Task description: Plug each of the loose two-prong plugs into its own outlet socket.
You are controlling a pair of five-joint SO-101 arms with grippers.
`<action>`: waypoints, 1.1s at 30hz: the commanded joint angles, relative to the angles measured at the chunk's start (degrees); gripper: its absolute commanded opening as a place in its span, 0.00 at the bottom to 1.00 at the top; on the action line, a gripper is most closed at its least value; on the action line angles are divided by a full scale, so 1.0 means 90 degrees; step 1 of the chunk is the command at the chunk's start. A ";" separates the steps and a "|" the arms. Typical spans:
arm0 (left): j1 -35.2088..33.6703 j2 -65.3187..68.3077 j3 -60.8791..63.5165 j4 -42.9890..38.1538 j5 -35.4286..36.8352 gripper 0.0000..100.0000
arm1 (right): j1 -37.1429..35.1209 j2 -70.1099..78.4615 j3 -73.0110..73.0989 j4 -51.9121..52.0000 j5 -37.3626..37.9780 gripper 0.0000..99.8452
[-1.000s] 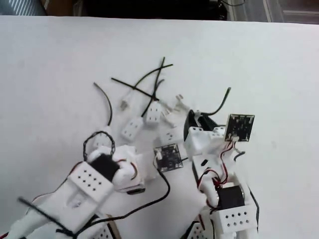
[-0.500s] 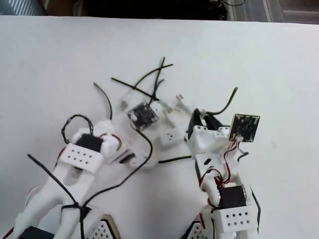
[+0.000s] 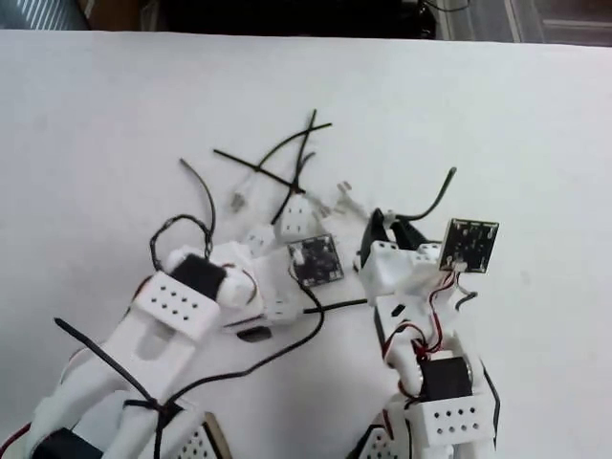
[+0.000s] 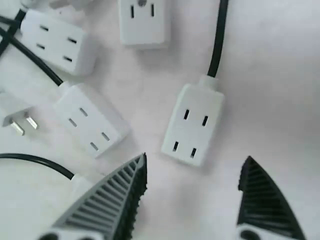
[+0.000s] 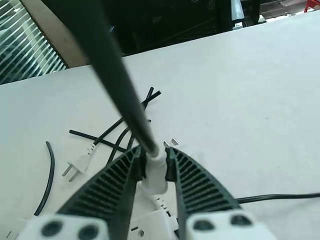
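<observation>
White table (image 3: 115,115), cluttered in the middle: socket blocks, loose plugs and black cord ends bunched between the two arms. Left gripper (image 4: 196,159) is spread wide with nothing in it, hanging right over a corded socket block (image 4: 192,125), one finger on each side. Right gripper (image 5: 154,152) is clamped on a white plug (image 5: 153,176), pinched up by the cord end, with its black cord (image 5: 107,60) sticking up past the camera. The prongs are hidden under the jaws, so I can't tell their orientation.

Risks as I see them:
- Neighbouring socket block (image 4: 90,125) lies just beside the target. If the left jaws close off-centre, one finger likely catches it and shoves both blocks.
- Nothing looks fixed down. If the block isn't pinned firmly, insertion force probably just skids it across the table.
- The right grip is narrow and high on the plug. The stiff cord acts as a lever, so the plug could rotate in the pads on contact and the prongs miss the slots.
- The target has two slot pairs. A small offset puts the prongs across pairs or onto plastic.
- The wrists sit close in the high view. Bringing the plug over risks clipping the left arm's camera board (image 3: 316,260).
- Another loose plug (image 5: 80,162) and crossed cords (image 3: 258,169) lie near; dragging may snag them.
</observation>
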 commanded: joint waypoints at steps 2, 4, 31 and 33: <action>0.0171 0.0327 0.0029 -0.0606 -0.0049 0.32 | 0.0093 -0.0093 -0.0059 -0.0122 -0.0010 0.02; 0.0220 0.0767 -0.0068 -0.0713 -0.0049 0.33 | 0.0093 -0.0093 -0.0059 -0.0112 -0.0010 0.02; 0.0034 0.3756 -0.2198 -0.0557 0.3253 0.02 | 0.0278 -0.0103 -0.0068 -0.0151 0.0000 0.02; 0.0015 0.3756 -0.2217 -0.0527 0.3497 0.03 | 0.0288 -0.0103 -0.0068 -0.0151 0.0000 0.02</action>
